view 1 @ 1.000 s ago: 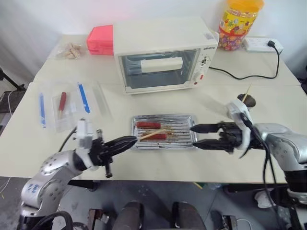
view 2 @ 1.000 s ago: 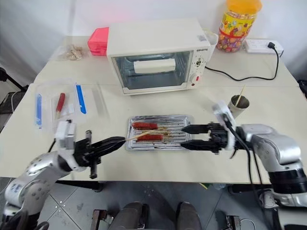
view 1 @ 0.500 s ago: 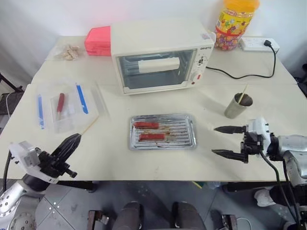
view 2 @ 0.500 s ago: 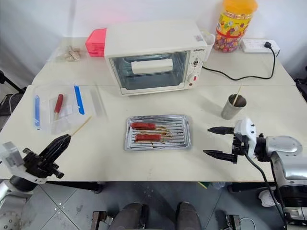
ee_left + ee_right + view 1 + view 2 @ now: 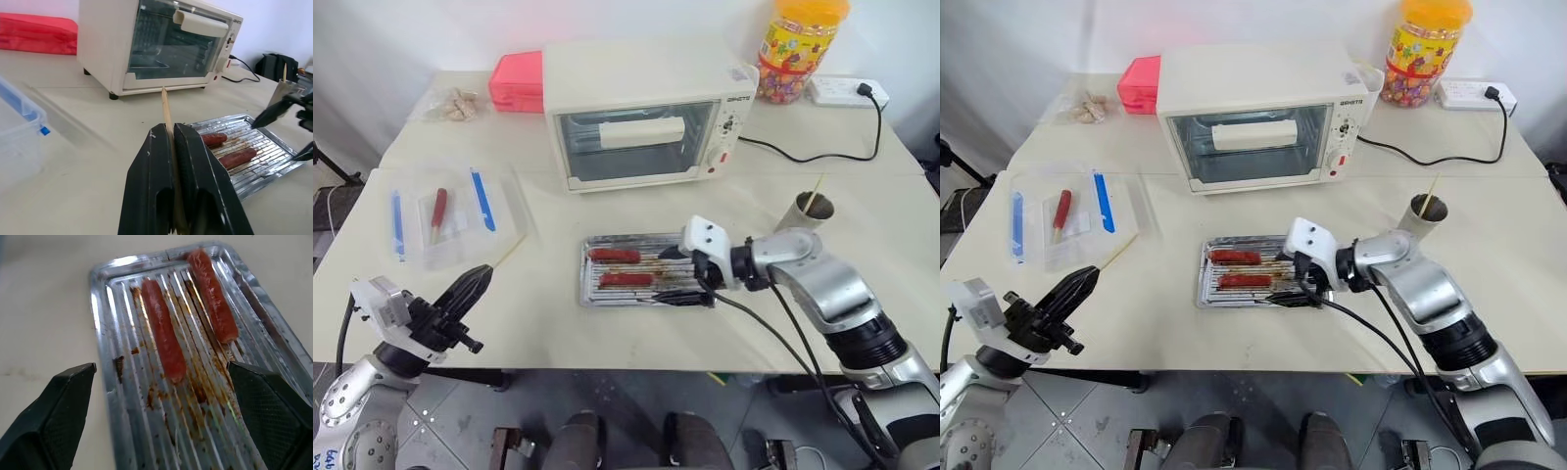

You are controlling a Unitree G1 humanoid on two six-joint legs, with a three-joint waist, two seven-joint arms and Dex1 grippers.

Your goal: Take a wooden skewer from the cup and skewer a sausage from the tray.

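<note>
Black fingers of the left tool (image 5: 172, 161) are clamped tight on a thin pale wooden skewer (image 5: 166, 110), which sticks out past the tips and points toward the cream-white toaster oven (image 5: 641, 113). That tool sits low at the near left edge of the pale table (image 5: 548, 323), well apart from the shiny silver ribbed baking tray (image 5: 588, 270).

The right tool (image 5: 677, 275) is spread wide, jaws nowhere near touching, hovering over the right end of the tray with 1 finger (image 5: 54, 413) on each side in the wrist view. It's holding nothing. 2 smooth red-brown sausages lie in the tray's left half, roughly parallel: the far one (image 5: 615, 255) and the near one (image 5: 626, 279). The ribs have brown greasy smears.

The small steel-grey metal cup (image 5: 816, 209) stands to the right of the tray with another skewer (image 5: 816, 192) poking out of it. Left of the tray there's a clear plastic box (image 5: 450, 220) with blue strips and 1 red piece. Beside the oven: a red box (image 5: 517, 80), an orange-lidded jar of sweets (image 5: 798, 49) and a white power strip (image 5: 847, 91).
</note>
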